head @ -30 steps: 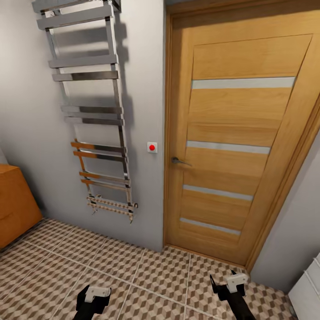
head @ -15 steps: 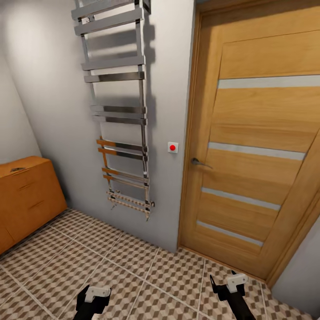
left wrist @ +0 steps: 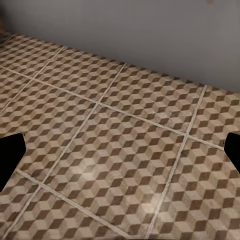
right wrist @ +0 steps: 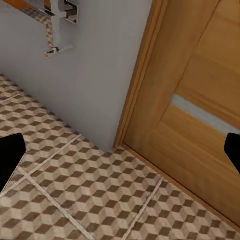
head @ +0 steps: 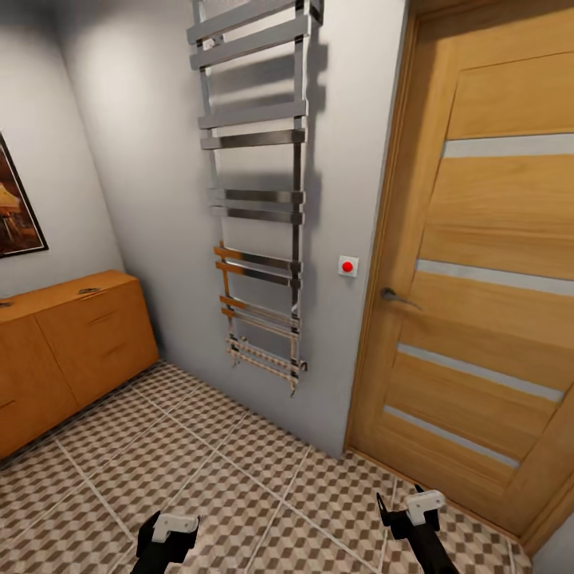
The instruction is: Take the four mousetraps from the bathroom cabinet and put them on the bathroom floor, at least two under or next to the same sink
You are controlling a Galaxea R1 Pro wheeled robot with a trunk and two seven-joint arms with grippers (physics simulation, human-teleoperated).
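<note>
Robot is in transit, facing the corner by an orange-brown wooden door w/ grey glass strips point(head: 494, 263). A chrome ladder-style towel rail point(head: 257, 199) hangs on the grey wall, w/ a small white switch plate w/ red dot point(head: 347, 266) between rail and door. A dark framed picture point(head: 14, 209) is on the side wall.

Task thing: the wide orange-brown wooden cabinet w/ flat top and drawer fronts point(head: 68, 351) stands against that side wall, well apart from both arms. Tiny dark bits sit on its top, near point(head: 89, 291); could be mousetraps, too small to tell.

The cube-pattern brown, beige and white tiled bathroom floor point(head: 239, 478) lies under both arms.

Left hand point(head: 166, 536) is low over the tiles; in the left wrist view the dark fingertips point(left wrist: 10, 155) sit at opposite edges of the frame, so fingers apart, holding nothing. Right hand point(head: 413, 514) is near the door base; fingertips point(right wrist: 9, 155) likewise spread wide, nothing held.

Step, my read: approach phase, nothing picked yet. Next move calls for turning and rolling the base toward the cabinet until the top is within reach, then lowering a hand onto one trap. Traps look v. small, so the grip needs careful alignment.
</note>
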